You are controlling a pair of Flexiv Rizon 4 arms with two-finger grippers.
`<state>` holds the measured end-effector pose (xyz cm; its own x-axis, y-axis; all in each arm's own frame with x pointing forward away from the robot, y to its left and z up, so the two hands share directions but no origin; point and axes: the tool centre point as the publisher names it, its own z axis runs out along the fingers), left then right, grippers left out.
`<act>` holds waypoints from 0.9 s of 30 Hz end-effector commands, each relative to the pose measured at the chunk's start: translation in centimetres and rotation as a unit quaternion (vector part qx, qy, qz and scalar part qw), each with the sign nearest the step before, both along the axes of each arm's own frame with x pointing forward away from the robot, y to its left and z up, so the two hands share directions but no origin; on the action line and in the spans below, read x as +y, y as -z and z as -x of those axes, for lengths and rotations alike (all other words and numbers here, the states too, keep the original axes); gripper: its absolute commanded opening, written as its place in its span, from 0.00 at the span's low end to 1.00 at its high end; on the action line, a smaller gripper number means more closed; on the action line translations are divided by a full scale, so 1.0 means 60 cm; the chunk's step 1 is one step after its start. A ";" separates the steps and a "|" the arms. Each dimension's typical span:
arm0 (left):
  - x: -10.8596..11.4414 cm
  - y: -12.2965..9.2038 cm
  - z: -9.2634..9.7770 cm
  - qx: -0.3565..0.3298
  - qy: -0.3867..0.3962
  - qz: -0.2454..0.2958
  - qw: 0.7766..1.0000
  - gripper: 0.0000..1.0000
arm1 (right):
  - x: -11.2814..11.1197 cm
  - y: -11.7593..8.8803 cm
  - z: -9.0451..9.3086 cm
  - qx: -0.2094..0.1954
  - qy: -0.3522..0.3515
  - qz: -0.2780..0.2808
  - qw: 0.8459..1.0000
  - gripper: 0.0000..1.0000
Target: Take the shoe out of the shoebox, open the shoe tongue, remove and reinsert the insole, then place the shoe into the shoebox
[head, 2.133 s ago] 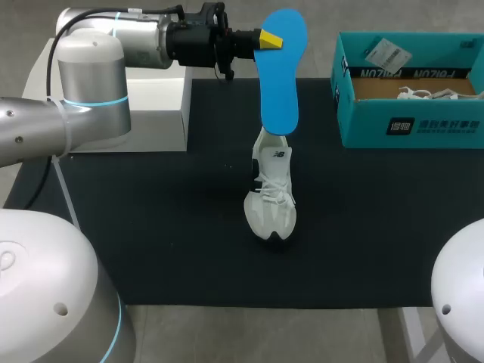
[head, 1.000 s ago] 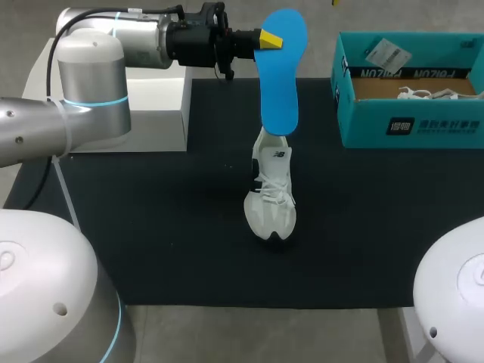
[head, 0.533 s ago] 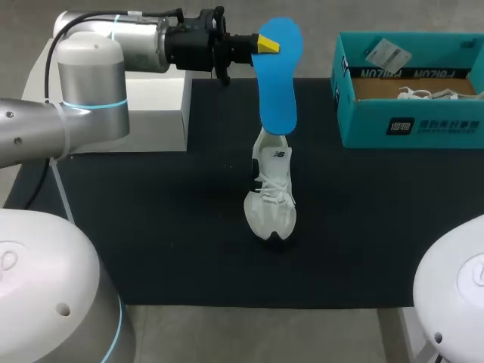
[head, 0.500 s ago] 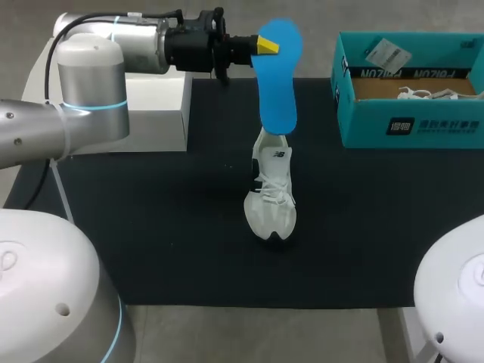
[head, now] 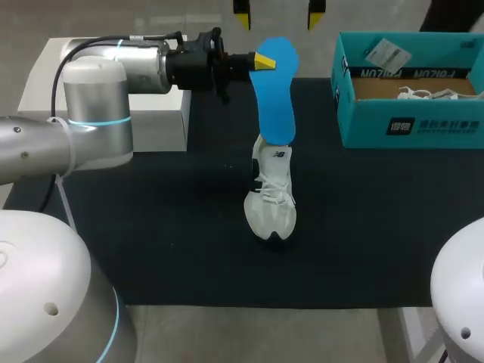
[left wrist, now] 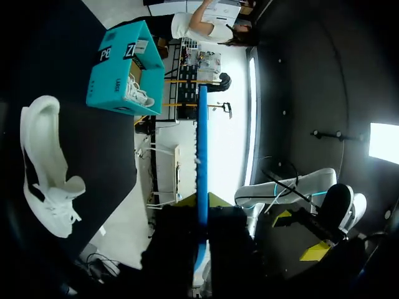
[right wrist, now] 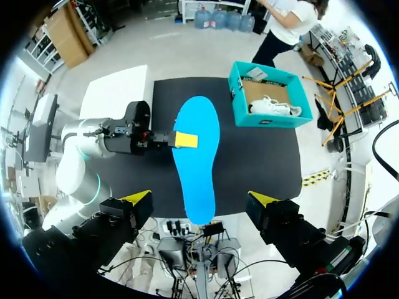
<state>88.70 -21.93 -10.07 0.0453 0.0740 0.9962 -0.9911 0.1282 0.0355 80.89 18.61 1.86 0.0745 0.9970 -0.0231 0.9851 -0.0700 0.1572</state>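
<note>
My left gripper [head: 261, 60] is shut on the upper end of a blue insole [head: 276, 98], which hangs upright with its lower end just above the heel of a white shoe [head: 271, 193] lying on the black mat. In the left wrist view the insole [left wrist: 202, 143] shows edge-on between my fingers [left wrist: 202, 202], with the shoe [left wrist: 47, 168] off to one side. My right gripper [head: 278, 9] hangs open high above the insole. Its wrist view looks straight down past its own tips [right wrist: 199, 199] onto the insole [right wrist: 196, 156], which hides the shoe. The teal shoebox [head: 408, 121] stands at the back right.
Inside the shoebox [right wrist: 240, 93] lie a second white shoe [head: 427, 94] and a paper tag [head: 386, 53]. A white block [head: 162, 113] sits at the mat's back left, under my left arm. The black mat [head: 151, 227] covers the table.
My left gripper has shifted the insole slightly left and lower. The right gripper's yellow tips have come into the head view above the insole.
</note>
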 end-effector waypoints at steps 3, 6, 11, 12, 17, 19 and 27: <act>0.001 -0.002 0.001 -0.001 0.003 0.003 1.000 0.00 | -0.001 0.031 -0.005 0.020 -0.003 -0.017 1.000 1.00; 0.004 -0.003 0.003 -0.002 0.002 0.003 1.000 0.00 | 0.000 0.034 -0.004 0.022 -0.003 -0.016 1.000 1.00; 0.005 -0.004 0.005 -0.003 0.002 0.003 1.000 0.00 | -0.002 0.035 -0.006 0.027 -0.004 -0.011 1.000 1.00; 0.005 -0.004 0.005 -0.003 0.002 0.004 1.000 0.00 | -0.002 0.035 -0.007 0.027 -0.005 -0.010 1.000 1.00; 0.004 -0.004 0.006 0.003 0.002 0.008 1.000 0.00 | -0.004 0.034 -0.010 0.037 0.003 -0.012 0.999 1.00; 0.004 -0.004 0.006 0.003 0.002 0.008 1.000 0.00 | -0.004 0.034 -0.010 0.037 0.003 -0.012 0.999 1.00; 0.004 -0.004 0.006 0.003 0.002 0.008 1.000 0.00 | -0.004 0.034 -0.010 0.037 0.003 -0.012 0.999 1.00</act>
